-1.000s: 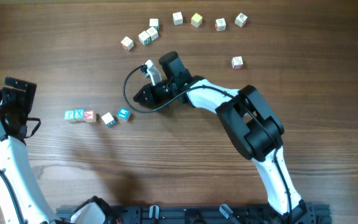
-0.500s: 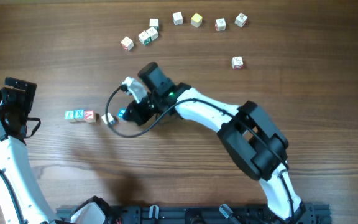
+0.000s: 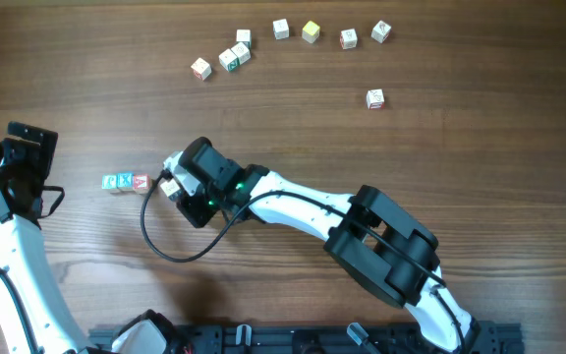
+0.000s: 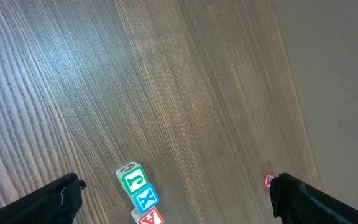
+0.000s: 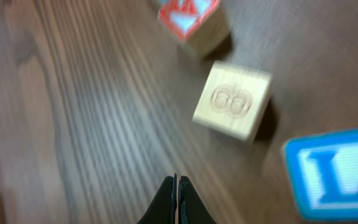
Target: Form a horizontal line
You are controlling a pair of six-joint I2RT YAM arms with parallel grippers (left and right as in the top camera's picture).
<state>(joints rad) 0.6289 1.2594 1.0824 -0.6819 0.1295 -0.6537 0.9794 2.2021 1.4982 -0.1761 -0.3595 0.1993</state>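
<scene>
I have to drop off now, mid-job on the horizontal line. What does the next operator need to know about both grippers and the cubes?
Right gripper: shut, empty, close over the table beside the row's right end.
Left gripper: open, empty, held left of the row.
Done: the horizontal line has three touching pale wooden letter cubes: green, blue, red.
Left: the plain pale wooden cube sits skewed just off the red end, and the blue L cube lies beyond it. Both probably need nudging into line.
Other loose letter cubes lie far up the table.
</scene>
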